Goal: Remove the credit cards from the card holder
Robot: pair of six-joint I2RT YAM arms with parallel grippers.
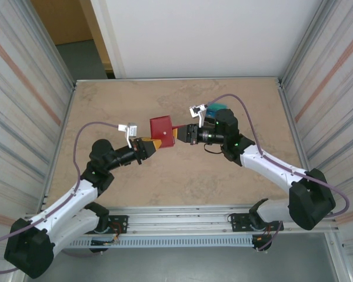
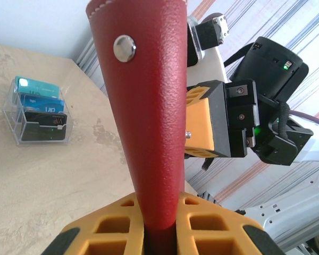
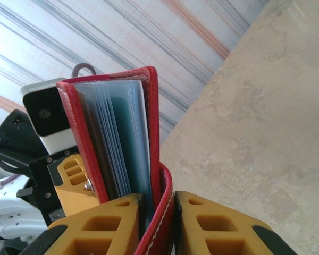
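Overhead, the red card holder (image 1: pixel 162 125) hangs above the middle of the desk (image 1: pixel 106 106), caught between the two arms. The left gripper (image 1: pixel 155 143) has its near lower edge and the right gripper (image 1: pixel 177 134) its right side. Something teal (image 1: pixel 215 107) shows just behind the right arm.

From the left wrist, the left gripper's orange fingers (image 2: pixel 111 234) are closed on the holder's folded spine, and the cover rises upright with its snap stud (image 2: pixel 125 48) facing the camera. The right gripper's finger sits against the far side. Well apart on the desk stands a clear box (image 2: pixel 10 114) holding credit cards (image 2: pixel 42 109) in teal, blue and black.

From the right wrist, the right gripper (image 3: pixel 159 210) is clamped on one red cover flap. The holder gapes a little, and its pale blue pockets (image 3: pixel 114 138) fan out. One greenish sheet (image 3: pixel 128 133) among them may be a card, though I cannot be sure.

The holder looks light and floppy, so the covers will bend rather than lever open; hold it at the spine and one flap. Any card should be stiff, thin and slick, so pinch it flat by an exposed edge and draw it out along its pocket.
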